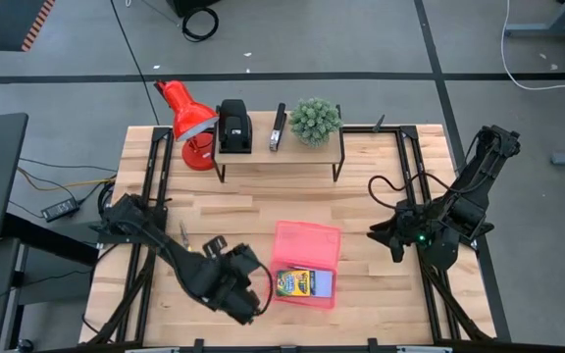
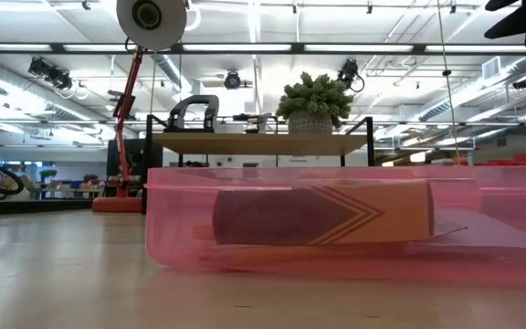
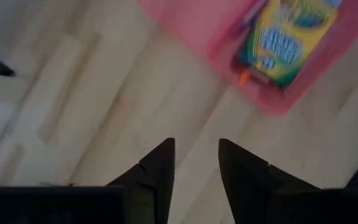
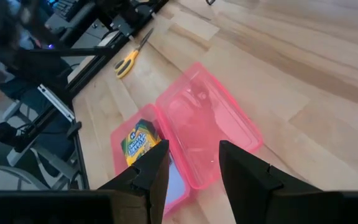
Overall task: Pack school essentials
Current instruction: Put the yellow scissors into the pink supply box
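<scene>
The high view looks straight down from well above, taking in the whole tabletop (image 1: 263, 211), with the raised shelf (image 1: 278, 152) toward 12 o'clock and the pink case (image 1: 307, 263) toward 6 o'clock. The low view sits at tabletop level, pressed close to the pink case's wall, and faces level toward that shelf and the room behind. The left wrist view looks steeply down from close above the wood, catching the crayon box (image 3: 288, 40) at about 1 o'clock. The right wrist view looks down from farther off, obliquely across the tabletop. All four views share the pink case and the crayon box.
</scene>
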Available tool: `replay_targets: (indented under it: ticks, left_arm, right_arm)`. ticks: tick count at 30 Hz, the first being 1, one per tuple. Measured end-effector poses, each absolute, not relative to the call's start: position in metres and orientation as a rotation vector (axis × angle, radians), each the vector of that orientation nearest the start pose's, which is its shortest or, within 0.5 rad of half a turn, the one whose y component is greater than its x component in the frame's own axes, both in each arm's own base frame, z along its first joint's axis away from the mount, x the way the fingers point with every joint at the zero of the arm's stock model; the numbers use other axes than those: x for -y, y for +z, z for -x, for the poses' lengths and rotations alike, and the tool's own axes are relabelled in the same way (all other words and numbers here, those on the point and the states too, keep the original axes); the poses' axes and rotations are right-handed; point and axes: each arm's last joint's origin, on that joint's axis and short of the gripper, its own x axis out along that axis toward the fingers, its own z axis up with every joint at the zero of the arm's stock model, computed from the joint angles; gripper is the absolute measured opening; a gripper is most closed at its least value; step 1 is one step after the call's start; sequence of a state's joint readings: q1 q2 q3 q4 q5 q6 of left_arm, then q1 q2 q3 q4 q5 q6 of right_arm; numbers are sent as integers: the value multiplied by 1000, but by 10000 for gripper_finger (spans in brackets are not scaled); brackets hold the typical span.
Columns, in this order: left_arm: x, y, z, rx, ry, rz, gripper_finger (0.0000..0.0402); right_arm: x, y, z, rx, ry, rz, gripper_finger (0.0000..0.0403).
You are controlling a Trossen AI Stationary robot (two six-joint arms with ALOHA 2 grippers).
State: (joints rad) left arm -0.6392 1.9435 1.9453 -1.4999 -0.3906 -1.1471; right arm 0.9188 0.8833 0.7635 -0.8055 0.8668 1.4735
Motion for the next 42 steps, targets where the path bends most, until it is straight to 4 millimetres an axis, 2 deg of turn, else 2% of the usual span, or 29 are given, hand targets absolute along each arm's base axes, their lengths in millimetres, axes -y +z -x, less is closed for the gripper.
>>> replay_targets:
  ticks: [4,7,12,19,26,32,42]
  left_arm:
    - [222,288,-295,-1132,442,359,129]
    - [220,271,-286,-1108,399,498,135]
    - [200,257,-260,-1093,423,669,156]
    - [165,255,-221,-1094,577,752,183]
    - [138,237,-186,-1075,779,1012,206]
    - [131,216,-176,-1099,904,1095,220]
    - [127,211,-175,-1076,964,1109,218]
  right_arm:
    - [-110,269,-112,-462,-354,-713,147]
    - [-110,269,-112,-461,-356,-723,147]
    - [-110,269,-112,-462,-357,-723,147]
    - [-110,269,-111,-460,-363,-750,147]
    - [-110,269,-111,-455,-370,-778,147]
    - [-111,268,-111,-487,-357,-790,147]
    - [-112,267,-110,-564,-323,-807,147]
